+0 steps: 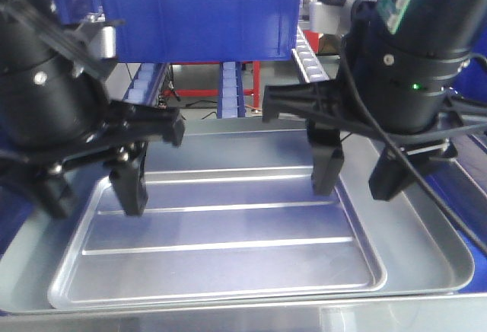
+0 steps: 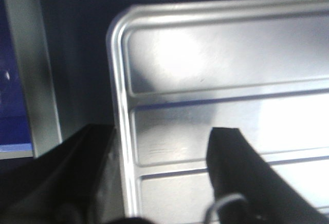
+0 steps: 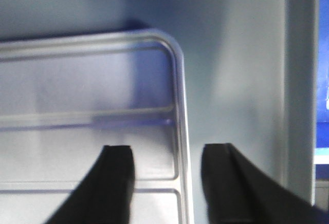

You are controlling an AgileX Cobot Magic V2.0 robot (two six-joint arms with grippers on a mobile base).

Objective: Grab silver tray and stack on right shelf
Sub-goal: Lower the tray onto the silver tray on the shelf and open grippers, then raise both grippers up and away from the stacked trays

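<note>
Shiny ribbed silver tray (image 1: 228,225), rounded corners, low rim straddled by both spread tools (image 1: 95,187) (image 1: 356,173).

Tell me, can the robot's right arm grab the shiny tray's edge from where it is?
Probably yes: the right gripper is open, one finger on each side of the silver tray's rim, with nothing between.

A pale metal counter (image 1: 396,318) is showing only as a strip along the front. A large, dull grey smooth-floored tray (image 1: 426,248) is resting directly on it, and the shiny ribbed silver tray (image 1: 221,248) is lying inside that one.
</note>
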